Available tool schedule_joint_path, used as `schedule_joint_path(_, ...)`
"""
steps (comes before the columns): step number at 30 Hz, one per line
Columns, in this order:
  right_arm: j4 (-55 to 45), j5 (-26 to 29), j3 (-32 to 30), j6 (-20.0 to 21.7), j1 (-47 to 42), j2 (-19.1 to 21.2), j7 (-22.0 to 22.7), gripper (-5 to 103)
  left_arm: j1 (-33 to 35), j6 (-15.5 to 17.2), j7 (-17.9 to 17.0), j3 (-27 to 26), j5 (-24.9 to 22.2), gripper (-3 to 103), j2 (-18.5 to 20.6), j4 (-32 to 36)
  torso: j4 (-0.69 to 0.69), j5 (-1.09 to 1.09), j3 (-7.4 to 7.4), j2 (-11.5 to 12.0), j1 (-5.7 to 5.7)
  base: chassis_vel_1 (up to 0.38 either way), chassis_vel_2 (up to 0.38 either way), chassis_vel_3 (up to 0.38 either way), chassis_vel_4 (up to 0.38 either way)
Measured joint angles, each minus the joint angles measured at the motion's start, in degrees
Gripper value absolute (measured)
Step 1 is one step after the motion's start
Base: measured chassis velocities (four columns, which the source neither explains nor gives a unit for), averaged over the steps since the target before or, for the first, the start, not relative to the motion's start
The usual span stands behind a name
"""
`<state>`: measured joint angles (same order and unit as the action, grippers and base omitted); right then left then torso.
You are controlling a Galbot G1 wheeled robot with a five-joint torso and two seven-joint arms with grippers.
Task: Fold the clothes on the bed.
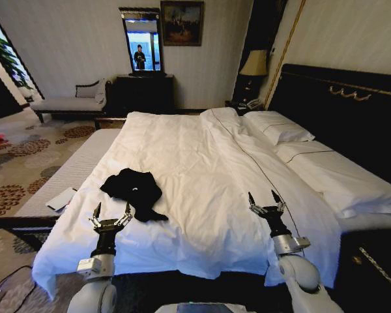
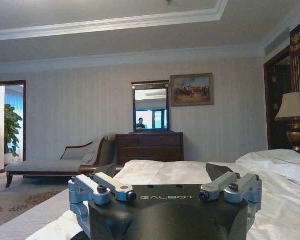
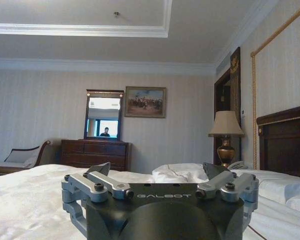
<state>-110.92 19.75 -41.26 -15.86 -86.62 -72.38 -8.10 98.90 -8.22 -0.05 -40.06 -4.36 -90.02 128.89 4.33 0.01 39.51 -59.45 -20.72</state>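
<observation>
The black T-shirt point(image 1: 133, 188) lies in a soft crumpled heap on the white bed point(image 1: 202, 169), just ahead of my left claw point(image 1: 110, 213) and far nearer to it than to my right claw point(image 1: 266, 200), and both claws are spread wide, holding nothing.
</observation>
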Motion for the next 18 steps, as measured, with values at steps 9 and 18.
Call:
schedule_joint_path(9, 0.2, 0.0, 0.1, -0.1, 0.2, 0.0, 0.0, 100, 0.1, 0.0, 0.0, 0.0, 0.0, 100, -0.1, 0.0, 0.00, 0.00, 0.00, 0.0, 0.00, 0.021, 0.046, -0.012, -0.056)
schedule_joint_path(18, 0.3, 0.0, 0.2, -0.2, 0.3, 0.0, 0.0, 100, 0.1, -0.1, 0.0, 0.0, 0.2, 100, -0.2, 0.0, 0.00, -0.01, 0.00, 0.0, 0.00, 0.007, 0.098, -0.005, -0.095)
